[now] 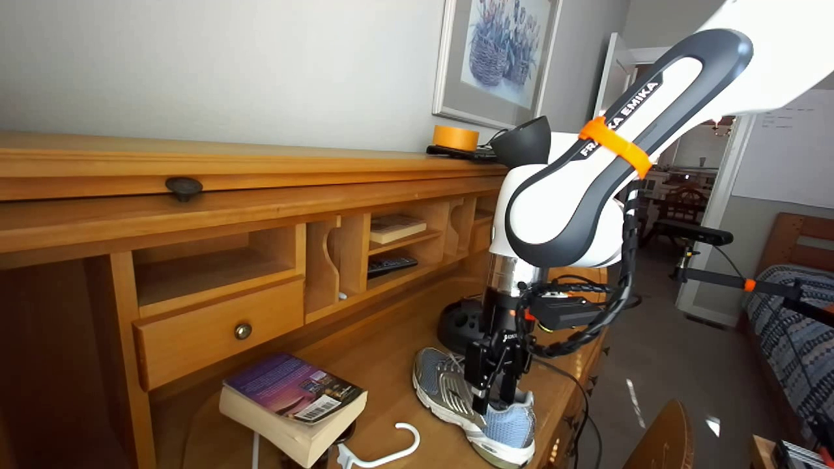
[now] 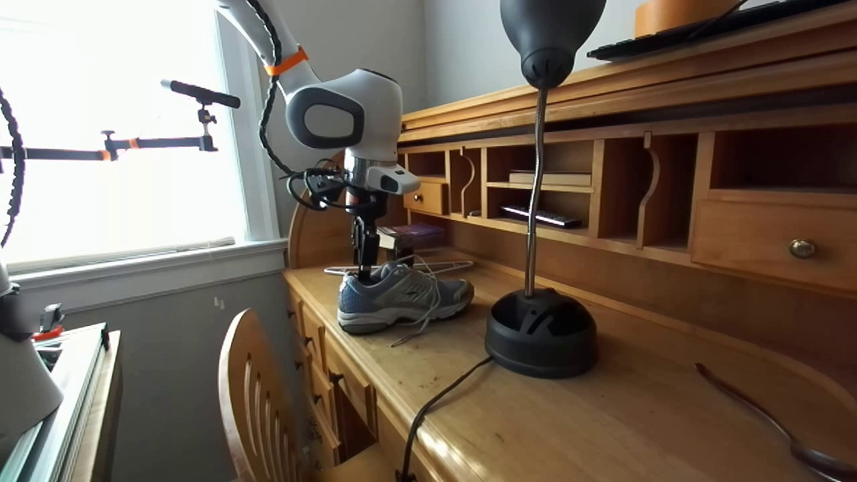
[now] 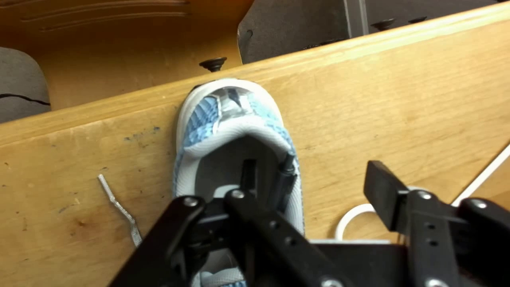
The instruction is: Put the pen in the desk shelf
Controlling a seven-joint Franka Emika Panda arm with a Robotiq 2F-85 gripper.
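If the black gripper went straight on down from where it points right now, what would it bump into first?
Probably the inside of the sneaker: the gripper points down, one finger in the opening. The other is outside, above the desk; which lands first is unclear.

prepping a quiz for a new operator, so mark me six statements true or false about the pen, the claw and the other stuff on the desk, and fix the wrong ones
1. The pen is in the sneaker. True.
2. The claw is shut. False: it is open.
3. A book lies in the shelf. True.
4. The purple book is in the shelf too. False: it is outside the shelf.
5. The hanger is in the sneaker. False: it lies on the desk.
6. The lamp stands on the desk. True.
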